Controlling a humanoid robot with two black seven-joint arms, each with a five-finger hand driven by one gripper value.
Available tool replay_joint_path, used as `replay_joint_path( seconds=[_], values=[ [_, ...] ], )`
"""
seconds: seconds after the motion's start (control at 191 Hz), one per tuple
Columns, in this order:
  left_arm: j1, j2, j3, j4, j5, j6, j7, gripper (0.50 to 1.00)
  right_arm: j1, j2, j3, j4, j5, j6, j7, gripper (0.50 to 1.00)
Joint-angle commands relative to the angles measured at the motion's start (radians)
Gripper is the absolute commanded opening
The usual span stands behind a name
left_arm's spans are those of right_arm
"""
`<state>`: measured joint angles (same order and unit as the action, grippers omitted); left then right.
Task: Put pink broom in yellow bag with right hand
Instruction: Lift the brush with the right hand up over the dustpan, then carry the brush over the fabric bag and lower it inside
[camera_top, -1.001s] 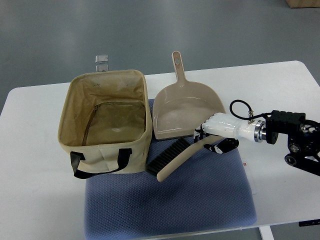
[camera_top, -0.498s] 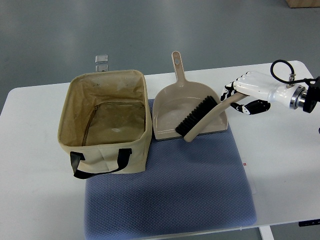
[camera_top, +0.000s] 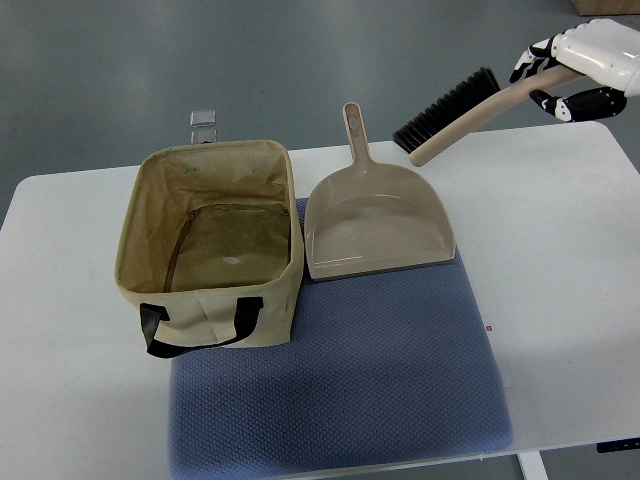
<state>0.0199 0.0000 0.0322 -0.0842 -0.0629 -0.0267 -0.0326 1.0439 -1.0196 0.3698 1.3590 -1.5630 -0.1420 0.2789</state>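
Note:
My right hand (camera_top: 572, 68) is at the top right corner, high above the table, its fingers curled around the handle of the broom (camera_top: 455, 114). The broom is pale beige-pink with black bristles pointing up and left; it hangs in the air above the far table edge, right of the dustpan's handle. The yellowish fabric bag (camera_top: 208, 246) stands open on the left part of the table, with black straps at its near side. It holds nothing that I can see.
A beige dustpan (camera_top: 375, 226) lies beside the bag, its handle pointing away, partly on a blue-grey mat (camera_top: 340, 380). The white table (camera_top: 560, 270) carries everything. A small metal clip (camera_top: 204, 122) sits behind the bag.
My right hand has lifted the broom from the mat, over the dustpan, up and away to the top right corner.

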Motion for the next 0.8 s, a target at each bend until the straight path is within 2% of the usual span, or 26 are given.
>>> replay_joint_path(
  seconds=[0.0, 0.063, 0.372, 0.623, 0.629, 0.634, 0.639, 0.65, 0.655, 0.66, 0.665, 0.671, 0.676, 0.681, 0.686, 0.702, 0.707, 0.728, 0.796],
  values=[
    [0.000, 0.000, 0.000, 0.001, 0.000, -0.001, 0.000, 1.000, 0.050, 0.013, -0.003, 0.000, 0.003, 0.008, -0.001, 0.500],
    [0.000, 0.000, 0.000, 0.000, 0.000, 0.001, -0.001, 1.000, 0.077, 0.042, -0.006, 0.000, 0.005, 0.015, -0.001, 0.500],
    [0.000, 0.000, 0.000, 0.000, 0.000, -0.001, -0.001, 1.000, 0.108, 0.365, -0.015, -0.006, -0.009, 0.039, -0.007, 0.500],
    [0.000, 0.000, 0.000, 0.000, 0.000, 0.001, 0.000, 1.000, 0.077, 0.484, -0.060, -0.009, -0.026, 0.036, -0.004, 0.504],
    [0.000, 0.000, 0.000, 0.000, 0.000, 0.001, -0.001, 1.000, 0.074, 0.486, -0.060, -0.009, -0.025, 0.036, -0.004, 0.543],
    [0.000, 0.000, 0.000, 0.000, 0.000, 0.001, -0.001, 1.000, 0.074, 0.486, -0.060, -0.009, -0.025, 0.036, -0.004, 0.543],
    [0.000, 0.000, 0.000, 0.001, 0.000, 0.001, 0.000, 1.000, 0.070, 0.487, -0.060, -0.009, -0.025, 0.036, -0.003, 0.584],
    [0.000, 0.000, 0.000, 0.001, 0.000, 0.001, 0.000, 1.000, 0.070, 0.487, -0.060, -0.009, -0.025, 0.036, -0.003, 0.584],
    [0.000, 0.000, 0.000, 0.000, 0.000, -0.001, -0.001, 1.000, 0.065, 0.487, -0.060, -0.009, -0.026, 0.036, -0.003, 0.629],
    [0.000, 0.000, 0.000, 0.000, 0.000, -0.001, -0.001, 1.000, 0.065, 0.487, -0.060, -0.009, -0.026, 0.036, -0.003, 0.629],
    [0.000, 0.000, 0.000, 0.000, 0.000, -0.001, 0.000, 1.000, 0.062, 0.489, -0.058, -0.009, -0.025, 0.035, -0.001, 0.676],
    [0.000, 0.000, 0.000, 0.000, 0.000, -0.001, 0.000, 1.000, 0.062, 0.489, -0.058, -0.009, -0.025, 0.035, -0.001, 0.676],
    [0.000, 0.000, 0.000, 0.000, 0.000, -0.001, 0.000, 1.000, 0.061, 0.489, -0.058, -0.009, -0.025, 0.035, -0.001, 0.721],
    [0.000, 0.000, 0.000, 0.000, 0.000, -0.001, 0.000, 1.000, 0.061, 0.489, -0.058, -0.009, -0.025, 0.035, -0.001, 0.721],
    [0.000, 0.000, 0.000, 0.001, 0.000, 0.001, 0.000, 1.000, 0.057, 0.489, -0.058, -0.009, -0.025, 0.033, 0.000, 0.760],
    [0.000, 0.000, 0.000, 0.000, 0.000, 0.001, -0.001, 1.000, 0.056, 0.490, -0.057, -0.009, -0.025, 0.033, 0.002, 0.787],
    [0.000, 0.000, 0.000, 0.000, 0.000, -0.001, -0.001, 1.000, 0.054, 0.490, -0.057, -0.009, -0.025, 0.033, 0.002, 0.813],
    [0.000, 0.000, 0.000, 0.000, 0.000, 0.001, -0.001, 1.000, 0.051, 0.490, -0.057, -0.008, -0.023, 0.033, 0.003, 0.850],
    [0.000, 0.000, 0.000, 0.000, 0.000, 0.001, 0.000, 1.000, 0.048, 0.490, -0.057, -0.008, -0.022, 0.033, 0.005, 0.901]
  ],
)
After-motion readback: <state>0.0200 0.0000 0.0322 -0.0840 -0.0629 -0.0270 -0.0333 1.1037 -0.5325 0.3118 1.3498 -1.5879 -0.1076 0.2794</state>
